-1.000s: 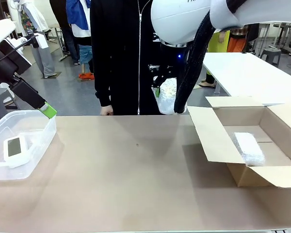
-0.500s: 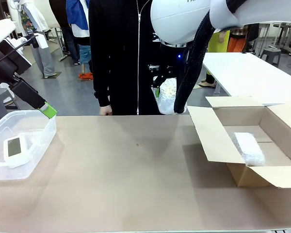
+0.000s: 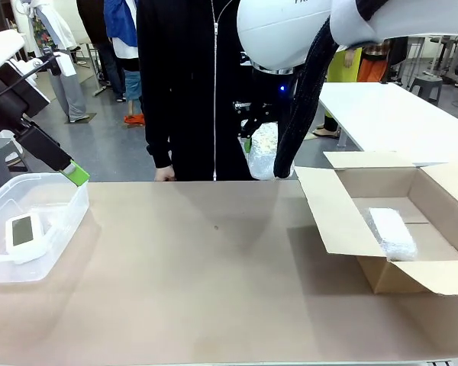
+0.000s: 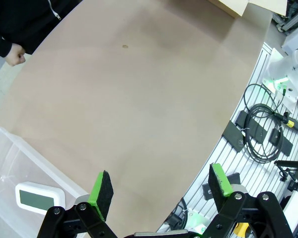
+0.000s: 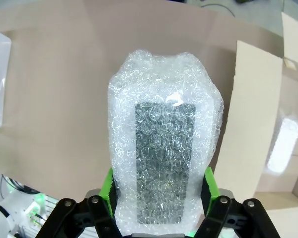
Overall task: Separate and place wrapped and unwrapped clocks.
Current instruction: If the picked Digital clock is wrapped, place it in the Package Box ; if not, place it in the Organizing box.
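Whitish bubble-wrapped clock with dark speckled panel, between green pads; white bare clock, grey-green screen; tan bench; brown cardboard box.

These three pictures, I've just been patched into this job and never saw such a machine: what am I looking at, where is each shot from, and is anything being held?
Two white robot arms work at a brown table, with a person in black standing at the far side.

The front picture is taken from between the arms, looking across the table. The other two come from cameras on the wrists, looking along each arm's own fingers.

On the left stands a clear plastic tub with a bare white clock inside. On the right is an open cardboard box holding one bubble-wrapped bundle.

The left tool is open and holds nothing, above the tub's edge. The right tool is shut on a second wrapped bundle with a dark panel showing through, held up above the table.
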You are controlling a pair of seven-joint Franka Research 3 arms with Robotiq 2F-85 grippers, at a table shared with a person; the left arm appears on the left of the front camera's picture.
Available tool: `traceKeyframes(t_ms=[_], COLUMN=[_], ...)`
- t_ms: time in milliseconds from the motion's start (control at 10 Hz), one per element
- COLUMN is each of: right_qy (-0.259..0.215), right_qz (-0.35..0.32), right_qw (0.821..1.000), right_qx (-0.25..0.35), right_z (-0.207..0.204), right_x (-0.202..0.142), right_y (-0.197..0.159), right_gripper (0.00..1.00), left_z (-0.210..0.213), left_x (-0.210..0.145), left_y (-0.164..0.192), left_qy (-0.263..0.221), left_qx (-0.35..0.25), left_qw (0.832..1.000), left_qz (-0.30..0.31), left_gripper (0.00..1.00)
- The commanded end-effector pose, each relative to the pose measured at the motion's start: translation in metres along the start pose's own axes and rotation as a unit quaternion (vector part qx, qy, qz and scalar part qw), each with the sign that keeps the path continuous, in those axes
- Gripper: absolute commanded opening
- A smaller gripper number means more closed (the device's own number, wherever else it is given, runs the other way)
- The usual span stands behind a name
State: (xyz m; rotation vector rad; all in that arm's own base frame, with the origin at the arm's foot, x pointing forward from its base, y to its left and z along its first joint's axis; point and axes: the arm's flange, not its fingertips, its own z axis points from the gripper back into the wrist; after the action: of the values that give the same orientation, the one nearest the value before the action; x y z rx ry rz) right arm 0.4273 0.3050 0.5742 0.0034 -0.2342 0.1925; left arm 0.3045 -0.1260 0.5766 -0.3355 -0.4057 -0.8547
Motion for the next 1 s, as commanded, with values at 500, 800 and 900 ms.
traceKeyframes(t_ms=[500, 800, 900], right_qy=[0.068, 0.069, 0.079], right_qz=[-0.068, -0.116, -0.126], right_qw=[0.994, 0.989, 0.987], right_qx=[-0.054, -0.058, -0.063], right_z=[0.002, -0.040, -0.056], right_x=[-0.001, -0.017, -0.020], right_y=[-0.210, -0.285, -0.304], right_gripper=[0.78, 0.78, 0.78], left_z=[0.000, 0.000, 0.000], left_x=[0.000, 0.000, 0.000], left_y=[0.000, 0.000, 0.000], left_qy=[-0.002, -0.002, -0.002], left_qx=[-0.002, -0.002, -0.002], left_qw=[1.000, 1.000, 1.000], left_qz=[0.002, 0.002, 0.002], left_gripper=[1.00, 1.00, 1.00])
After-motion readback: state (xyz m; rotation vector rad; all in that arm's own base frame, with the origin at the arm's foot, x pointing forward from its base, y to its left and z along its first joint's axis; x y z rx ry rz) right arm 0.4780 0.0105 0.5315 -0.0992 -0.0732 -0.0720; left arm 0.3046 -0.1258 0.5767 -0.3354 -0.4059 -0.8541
